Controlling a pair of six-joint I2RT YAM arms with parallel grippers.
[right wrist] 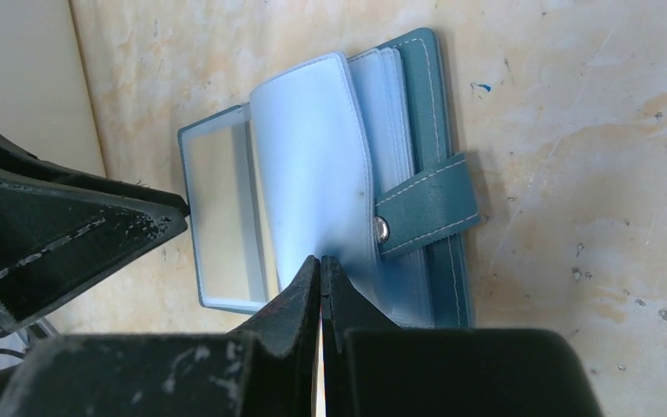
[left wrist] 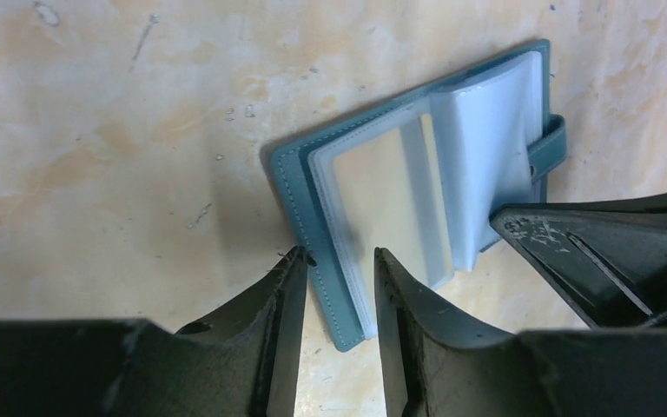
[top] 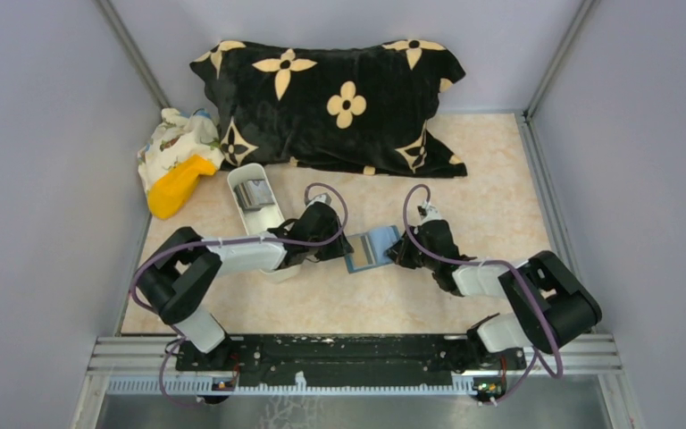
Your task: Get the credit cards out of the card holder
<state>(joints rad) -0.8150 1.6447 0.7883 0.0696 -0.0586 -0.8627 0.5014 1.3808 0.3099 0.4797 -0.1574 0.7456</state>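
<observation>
The blue-teal card holder [top: 372, 248] lies open on the table between my two grippers, its clear sleeves fanned and its closing tab [right wrist: 430, 207] pointing away from the spine. My left gripper [left wrist: 339, 261] is open, its fingers straddling the near corner of the holder's [left wrist: 417, 187] left half. My right gripper [right wrist: 320, 261] is shut, its tips pinching the edge of a raised clear sleeve [right wrist: 313, 156]. Dark grey and silvery cards [top: 253, 193] lie in the white tray. Whether the tan in the flat sleeve [left wrist: 382, 200] is a card or the table showing through, I cannot tell.
The long white tray [top: 266, 217] stands just left of the left gripper [top: 338, 245]. A black flowered pillow [top: 339, 103] lies at the back, with a yellow and patterned cloth bundle [top: 174, 165] at the back left. Grey walls close in both sides.
</observation>
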